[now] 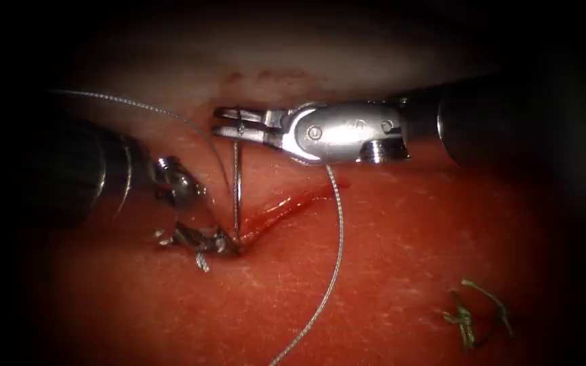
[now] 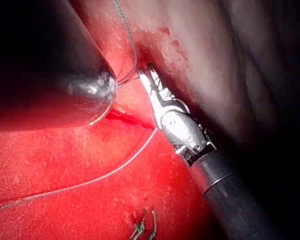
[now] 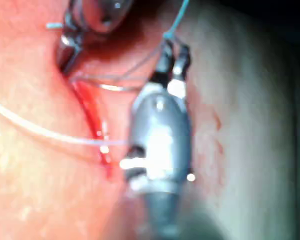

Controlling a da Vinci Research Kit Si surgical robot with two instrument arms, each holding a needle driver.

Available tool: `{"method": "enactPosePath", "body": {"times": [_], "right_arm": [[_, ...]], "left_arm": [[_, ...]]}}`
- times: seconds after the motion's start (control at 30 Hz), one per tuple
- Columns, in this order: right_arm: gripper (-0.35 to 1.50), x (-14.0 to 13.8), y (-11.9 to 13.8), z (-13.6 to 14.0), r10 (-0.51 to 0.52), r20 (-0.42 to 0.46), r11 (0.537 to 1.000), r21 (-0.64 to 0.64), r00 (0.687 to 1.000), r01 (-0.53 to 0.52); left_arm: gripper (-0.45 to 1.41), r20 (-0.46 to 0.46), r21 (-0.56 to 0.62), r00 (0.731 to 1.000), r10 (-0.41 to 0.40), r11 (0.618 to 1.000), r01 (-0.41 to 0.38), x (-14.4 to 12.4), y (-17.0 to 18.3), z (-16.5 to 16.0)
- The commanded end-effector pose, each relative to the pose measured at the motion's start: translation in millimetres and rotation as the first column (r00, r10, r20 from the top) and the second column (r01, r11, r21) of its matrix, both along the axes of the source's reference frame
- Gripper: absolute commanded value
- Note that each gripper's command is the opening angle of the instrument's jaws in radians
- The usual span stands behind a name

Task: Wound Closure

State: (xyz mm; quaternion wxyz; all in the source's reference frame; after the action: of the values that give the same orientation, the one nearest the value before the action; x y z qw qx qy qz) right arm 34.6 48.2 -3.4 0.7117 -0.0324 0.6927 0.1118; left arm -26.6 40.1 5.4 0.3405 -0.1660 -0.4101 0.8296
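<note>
Right gripper (image 1: 228, 124) open at needle (image 1: 237, 196) near upper end, above cut (image 1: 286, 207); needle hangs down, lower end in tissue (image 1: 408, 257) at cut's left end. Left gripper (image 1: 194, 238) down at same spot, jaw state can't tell. Thread (image 1: 337, 237) trails across tissue right of needle. Cut thread bits (image 1: 473, 315) far right

The tissue (image 1: 408, 271) is red with pale specks. The cut (image 1: 286, 207) is darker red. The thread (image 1: 337, 244) is grey. The cut ends of thread (image 1: 473, 315) are green.
</note>
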Motion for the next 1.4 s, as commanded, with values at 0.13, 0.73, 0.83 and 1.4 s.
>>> {"method": "enactPosePath", "body": {"times": [0.13,0.73,0.83,1.4], "right_arm": [[-0.35,0.2,-1.4,0.0,-0.038,0.0,0.999,-0.009,0.999,0.038],[-0.35,0.5,-2.1,-0.3,-0.07,0.043,0.99,-0.12,0.997,0.075],[-0.35,0.6,-1.6,0.1,-0.05,0.049,0.99,-0.127,0.998,0.055],[-0.35,0.9,-1.9,0.7,-0.055,0.071,0.982,-0.176,0.996,0.067]], "left_arm": [[0.13,0.002,-0.002,1.0,0.001,1.0,-0.001,0.4,-0.5,0.5],[0.12,0.002,-0.015,1.0,-0.019,1.0,0.019,0.1,-0.1,-0.2],[0.12,-0.001,-0.015,1.0,-0.026,1.0,0.026,-0.8,-0.6,-0.4],[0.11,0.023,-0.021,0.999,-0.029,0.999,0.029,-1.4,-3.7,0.1]]}}
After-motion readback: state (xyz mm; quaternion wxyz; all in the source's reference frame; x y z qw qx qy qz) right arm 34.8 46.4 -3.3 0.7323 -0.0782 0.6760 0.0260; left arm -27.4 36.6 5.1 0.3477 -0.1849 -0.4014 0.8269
